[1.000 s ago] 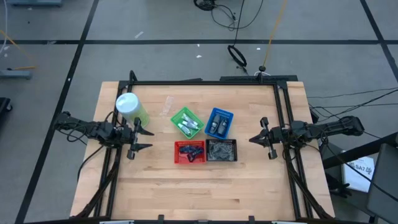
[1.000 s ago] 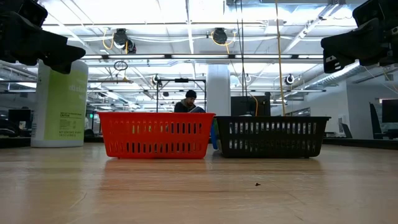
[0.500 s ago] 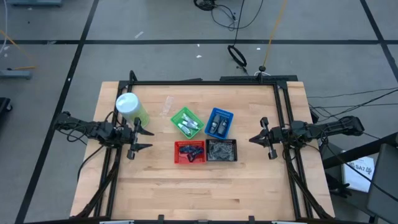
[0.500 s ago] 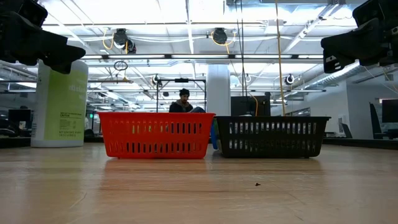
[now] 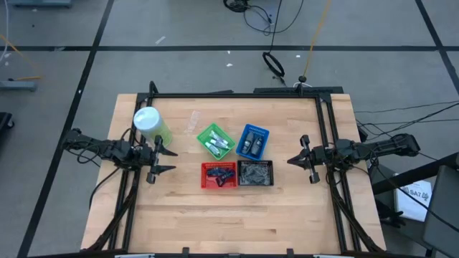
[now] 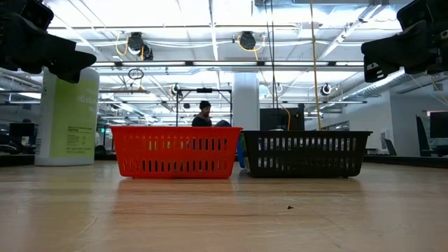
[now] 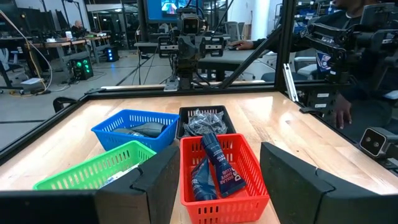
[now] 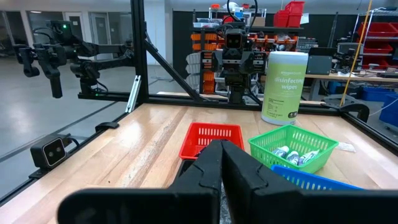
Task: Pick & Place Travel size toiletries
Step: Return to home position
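- All toiletries are seen binned mid-bench [image 5: 215, 222]: whitish tubes [image 5: 216, 147] in the green basket [image 5: 204, 131], dark grey pieces [image 5: 250, 146] in the blue basket [image 5: 256, 127], dark blue pieces [image 5: 219, 174] in the red basket [image 5: 204, 176], grey packets [image 5: 254, 173] in the black basket [image 5: 271, 174].
- The left hand [image 5: 171, 160] is held at the bench's left edge, fingers spread with nothing between them. It is aimed across the bench at the red basket, which is framed dead ahead in the left wrist view.
- The right hand [image 5: 290, 160] is held at the right edge, fingers pressed together and empty, aimed back at the black basket.
- Key relation: the four baskets are placed between the two hands, inboard of both. Each hand is well apart from its nearest basket; none is touched.
- Red and green baskets are nearer the left hand; black and blue are nearer the right hand.
- The dark blue pieces are laid with the long axis roughly along the left hand's line of sight, slightly skewed.
- The green container [image 5: 150, 123] is stood just beside the left arm, on its far side; it is judged the one thing to be minded on a pull-back.
- A pale clear scrap [image 5: 193, 118] beyond the green basket cannot be identified.
- Otherwise no loose toiletry is made out on the bare bench. Sorting is judged done, so no grasp is called for, only a move away from the baskets.
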